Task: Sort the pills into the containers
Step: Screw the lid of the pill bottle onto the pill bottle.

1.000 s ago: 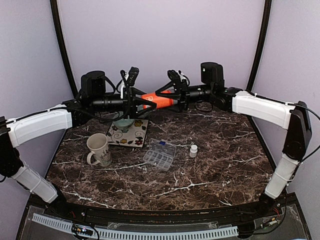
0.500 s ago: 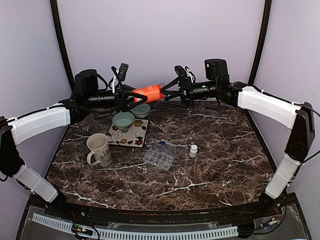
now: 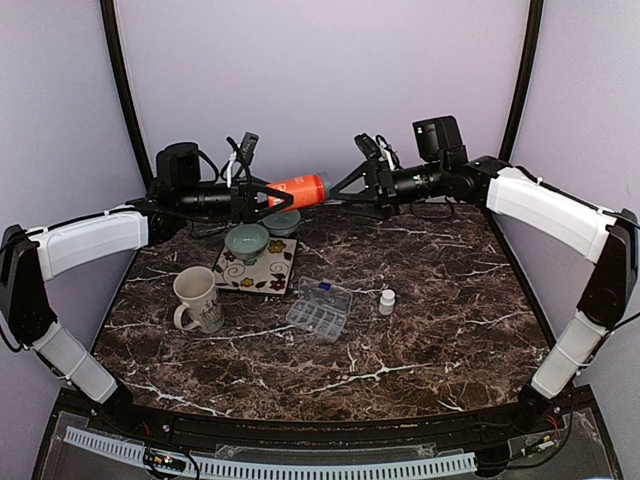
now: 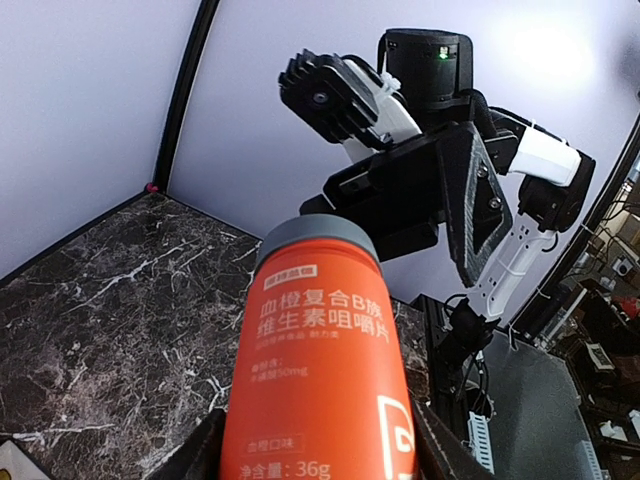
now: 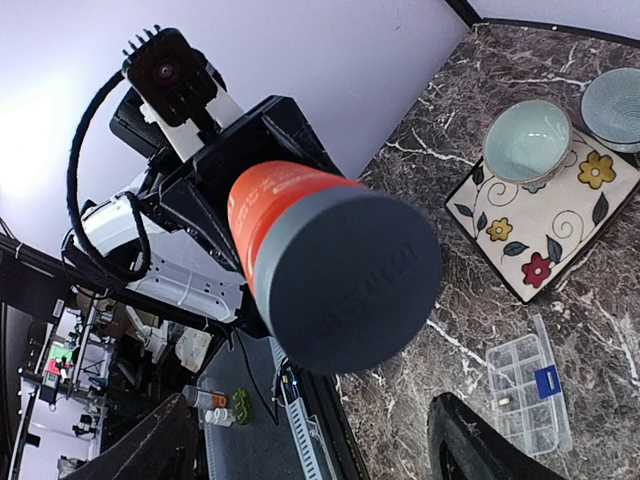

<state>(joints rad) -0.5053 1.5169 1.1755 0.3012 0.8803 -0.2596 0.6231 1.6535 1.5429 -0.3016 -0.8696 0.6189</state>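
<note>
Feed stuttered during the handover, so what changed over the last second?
The right gripper came off the orange bottle's cap end and drew back to the right, fingers open, leaving a gap. The left gripper kept its hold and carried the bottle slightly leftward, grey cap still on. The mug, bowls, organiser box and small white bottle stayed put.

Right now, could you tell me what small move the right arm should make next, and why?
Probably ease the right gripper forward and close on the grey cap. The left gripper holds the orange bottle sideways over the table; its cap is on and faces the open right fingers, which stand just clear of it.
</note>
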